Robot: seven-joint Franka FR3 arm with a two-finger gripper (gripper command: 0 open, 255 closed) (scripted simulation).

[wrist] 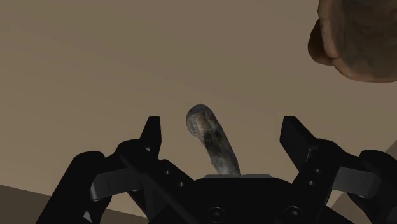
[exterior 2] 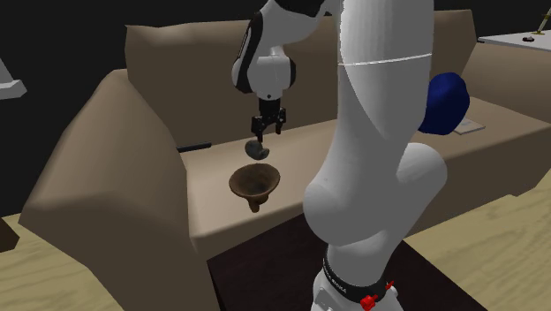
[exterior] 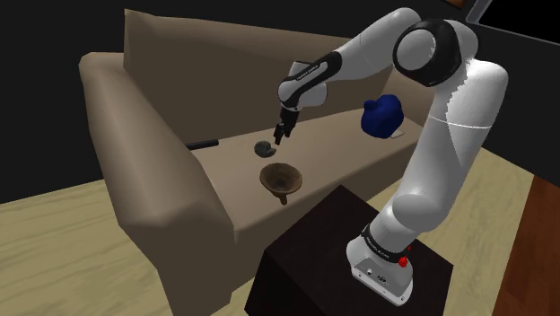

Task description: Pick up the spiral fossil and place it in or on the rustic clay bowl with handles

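Your gripper (exterior: 279, 136) hangs just above the sofa (exterior: 153, 171) seat with its fingers spread wide, clasping nothing. You see the fossil (wrist: 210, 137) between them, untouched, resting on the cushion near the bowl (exterior: 281, 179), which sits upright on the same seat.

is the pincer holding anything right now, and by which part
Nothing is held: the black pincer is open, its jaws apart on either side of the grey-brown spiral fossil, touching no part of it.
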